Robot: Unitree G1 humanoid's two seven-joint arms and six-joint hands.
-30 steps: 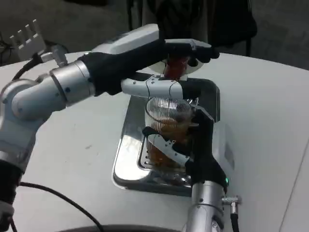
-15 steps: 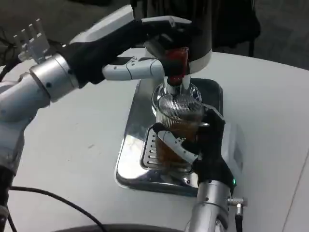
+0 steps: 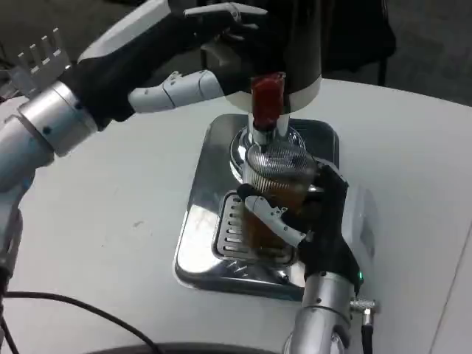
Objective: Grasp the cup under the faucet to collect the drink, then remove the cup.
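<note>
A clear ribbed cup [image 3: 276, 184] holding amber drink is held in the air above the steel drip tray [image 3: 203, 214], right under the faucet with its red tap handle [image 3: 267, 99]. My right hand [image 3: 313, 221] grips the cup from the right, fingers wrapped across its front. My left hand [image 3: 188, 51] is raised to the upper left of the tap handle, clear of it, fingers apart and holding nothing. The dark dispenser body [image 3: 295, 44] rises behind the faucet.
The white table [image 3: 110, 221] spreads to the left and right of the tray. A black cable [image 3: 88, 302] runs along the near left edge. A white comb-like part [image 3: 40, 59] sits at far left behind my left forearm.
My left hand has lifted up and to the left, off the red tap handle, which now stands uncovered. My right hand keeps its grip on the cup.
</note>
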